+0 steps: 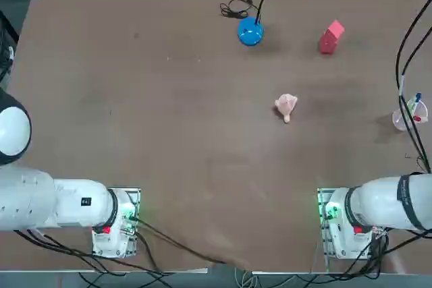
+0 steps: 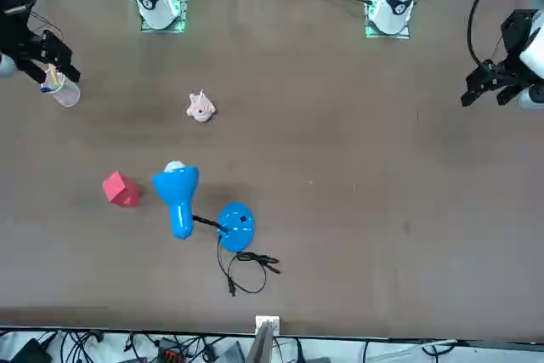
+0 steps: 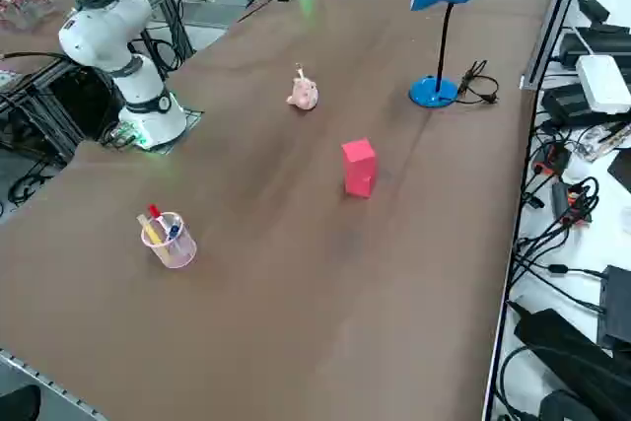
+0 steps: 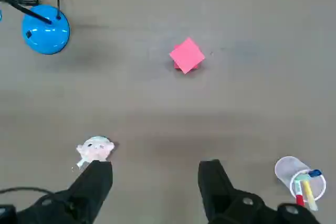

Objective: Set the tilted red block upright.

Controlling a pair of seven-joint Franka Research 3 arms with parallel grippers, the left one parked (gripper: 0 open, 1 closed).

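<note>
Top view: red block [image 1: 331, 37] stands on the brown table [image 1: 169, 119], on the far side from the arm bases and off to the robot's right of the blue lamp's base [image 1: 250, 32]. Pink lumpy toy [image 1: 286, 106] lies nearer the robot than the block, between lamp base and block from side to side. Clear cup of pens [image 1: 410, 114] at the table's right edge, well apart from the block. Right gripper not seen here; only the arm's base shows.

Front view: block [image 2: 121, 189] just beside the lamp's blue shade [image 2: 176, 186], on the side away from the lamp base [image 2: 235, 225]; not touching. Toy [image 2: 201, 107] farther toward the robot. Right gripper [image 2: 47, 61] hangs high over bare table, off to one side of the cup [image 2: 62, 87], well apart from the block.

Right side view: block [image 3: 359, 167] reads as upright, taller than wide, resting on its small face, free of all contact. Lamp [image 3: 436, 36] stands beyond it, toy [image 3: 302, 94] near that, cup [image 3: 168, 239] on the near side.

Right wrist view: gripper [image 4: 155, 182] looks straight down, its two dark fingers [image 4: 93, 187] spread apart with bare table between, holding nothing. Block [image 4: 187, 55] shows its top face as a diamond, well clear of the fingers. Toy [image 4: 94, 149] just beside one fingertip; cup [image 4: 300, 179] off to the other side; lamp base [image 4: 46, 30] far beyond
</note>
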